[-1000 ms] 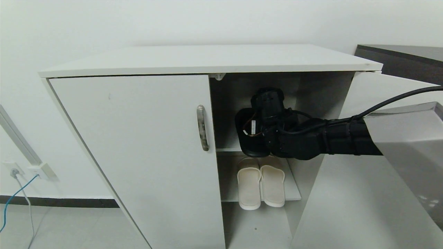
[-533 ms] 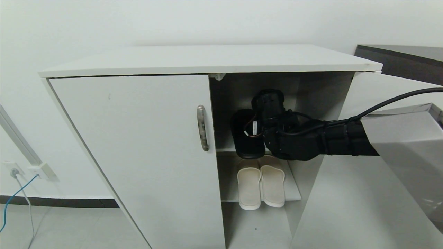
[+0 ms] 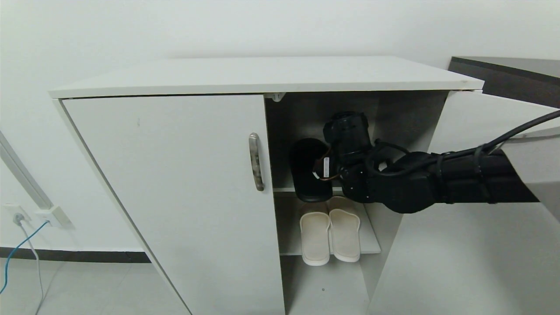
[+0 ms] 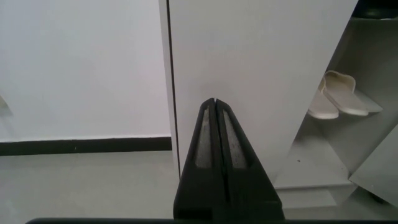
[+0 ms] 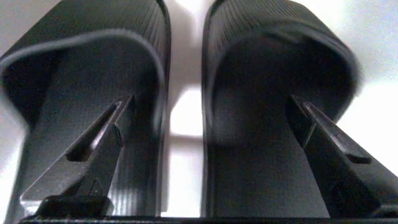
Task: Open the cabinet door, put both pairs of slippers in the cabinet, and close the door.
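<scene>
Light, soft, ribbed black slippers [image 5: 99,68] sit side by side on the upper cabinet shelf [image 3: 284,189] beneath the wide-spread right end effector [image 5: 210,99]; pinching their adjoining inner edges together would likely hold best.

We look at a plain white wall [image 3: 280,26], evenly lit, with no hard shadows on it. A dark skirting strip [image 3: 74,256] runs along its foot, and below that lies a pale grey floor [image 3: 87,288]. On our left a white cable duct [image 3: 22,175] slants down the wall to a small box [image 3: 52,216], just beside a socket [image 3: 16,216]. A blue cable [image 3: 15,251] and a grey cable [image 3: 36,259] drop from there toward the floor. At far right we see a dark grey furniture top [image 3: 503,72].
</scene>
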Tool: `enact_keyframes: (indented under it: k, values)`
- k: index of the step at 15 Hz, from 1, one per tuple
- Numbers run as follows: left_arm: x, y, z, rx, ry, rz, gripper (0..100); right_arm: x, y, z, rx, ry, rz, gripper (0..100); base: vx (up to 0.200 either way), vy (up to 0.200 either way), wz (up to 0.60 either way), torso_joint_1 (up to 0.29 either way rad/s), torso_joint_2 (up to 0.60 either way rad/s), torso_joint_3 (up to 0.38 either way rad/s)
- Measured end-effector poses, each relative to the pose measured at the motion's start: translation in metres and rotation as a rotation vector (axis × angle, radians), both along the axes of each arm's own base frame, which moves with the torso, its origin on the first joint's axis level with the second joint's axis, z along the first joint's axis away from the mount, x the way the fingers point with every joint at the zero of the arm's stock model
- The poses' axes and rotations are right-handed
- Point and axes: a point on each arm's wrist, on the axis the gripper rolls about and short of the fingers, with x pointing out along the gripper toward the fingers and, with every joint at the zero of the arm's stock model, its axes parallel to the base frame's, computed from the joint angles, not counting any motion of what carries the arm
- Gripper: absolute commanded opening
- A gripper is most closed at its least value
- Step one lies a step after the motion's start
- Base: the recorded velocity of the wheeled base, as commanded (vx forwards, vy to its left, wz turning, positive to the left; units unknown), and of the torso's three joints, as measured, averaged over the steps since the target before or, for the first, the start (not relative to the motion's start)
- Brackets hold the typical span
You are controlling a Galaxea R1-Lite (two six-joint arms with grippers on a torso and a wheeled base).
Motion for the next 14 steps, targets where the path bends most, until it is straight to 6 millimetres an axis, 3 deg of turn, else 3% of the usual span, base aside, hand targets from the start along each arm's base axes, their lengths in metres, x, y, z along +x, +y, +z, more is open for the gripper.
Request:
enact_keyframes:
  k: [4,9,14]
  values:
    - [0.0,0.0,0.0,0.002,0.0,-0.001,0,-0.032,-0.005,0.007,0.011,0.001,0.042,100,0.0,0.0,0.0,0.0,0.0,0.0]
    - [0.0,0.0,0.0,0.002,0.0,-0.001,0,-0.095,-0.017,-0.005,0.026,-0.044,0.232,100,0.0,0.0,0.0,0.0,0.0,0.0]
    - [0.0,0.0,0.0,0.001,0.0,-0.001,0,-0.133,-0.044,-0.03,0.039,-0.132,0.427,100,0.0,0.0,0.0,0.0,0.0,0.0]
